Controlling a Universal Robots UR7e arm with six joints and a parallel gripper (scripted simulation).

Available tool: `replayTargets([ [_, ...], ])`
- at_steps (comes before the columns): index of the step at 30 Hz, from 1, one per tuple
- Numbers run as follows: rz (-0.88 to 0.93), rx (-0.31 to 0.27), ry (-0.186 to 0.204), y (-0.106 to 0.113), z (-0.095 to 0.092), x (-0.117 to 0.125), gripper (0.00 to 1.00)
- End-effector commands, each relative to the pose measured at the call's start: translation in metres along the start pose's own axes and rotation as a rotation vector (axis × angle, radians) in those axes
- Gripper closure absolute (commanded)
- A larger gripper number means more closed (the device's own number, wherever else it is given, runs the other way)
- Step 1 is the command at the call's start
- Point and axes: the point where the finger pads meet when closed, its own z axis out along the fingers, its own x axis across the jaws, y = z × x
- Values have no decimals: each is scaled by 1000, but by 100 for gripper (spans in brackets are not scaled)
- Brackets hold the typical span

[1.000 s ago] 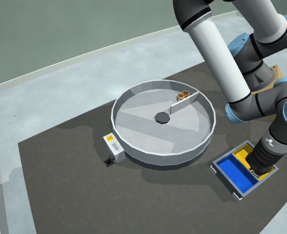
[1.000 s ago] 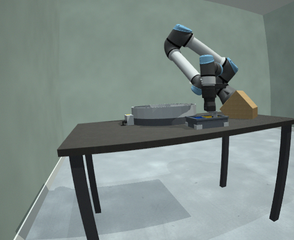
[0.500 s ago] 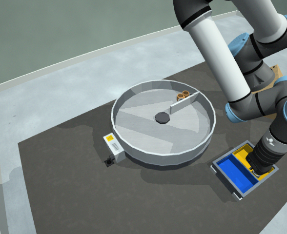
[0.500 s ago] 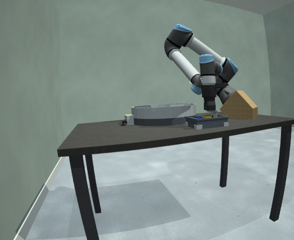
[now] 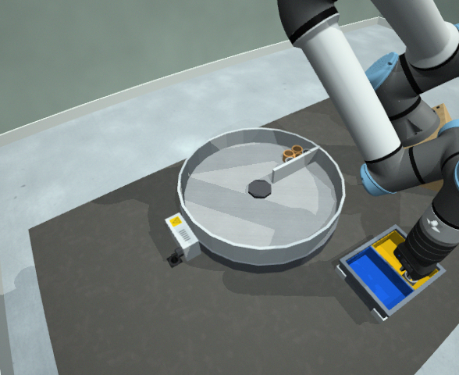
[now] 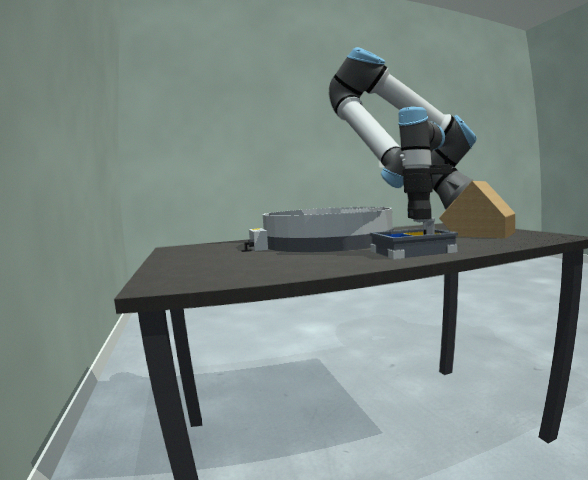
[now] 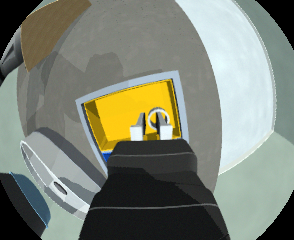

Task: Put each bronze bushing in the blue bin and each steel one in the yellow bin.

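Observation:
My gripper [image 5: 407,274] [image 6: 428,227] [image 7: 151,123] points down low over the yellow bin [image 5: 386,244] [image 7: 118,114], its fingers partly apart with nothing held between them. A steel bushing [image 7: 157,109] shows as a bright ring in that bin, behind and around the right fingertip in the wrist view; whether they touch is unclear. The blue bin [image 5: 374,277] is beside it and shows no bushing. On the turntable [image 5: 222,177], bronze bushings [image 5: 286,157] [image 5: 297,152] cluster against the divider at the back right. Steel bushings there are partly hidden by it.
The divider [image 5: 294,164] runs from near the dark hub [image 5: 259,188] to the turntable's raised wall [image 5: 261,255]. A grey tray rim [image 5: 357,288] surrounds both bins. A white box [image 5: 183,233] with a warning label stands at the turntable's left. The wooden arm base [image 6: 478,214] is behind.

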Motion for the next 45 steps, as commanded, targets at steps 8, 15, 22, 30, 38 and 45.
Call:
replayTargets([
  [8,0,-1,1,0,-4,0,58],
  [15,0,-1,1,0,-7,0,58],
  [22,0,-1,1,0,-8,0,58],
  [30,0,-1,1,0,-9,0,58],
  [38,0,-1,1,0,-13,0,58],
  [45,0,-1,1,0,-13,0,58],
])
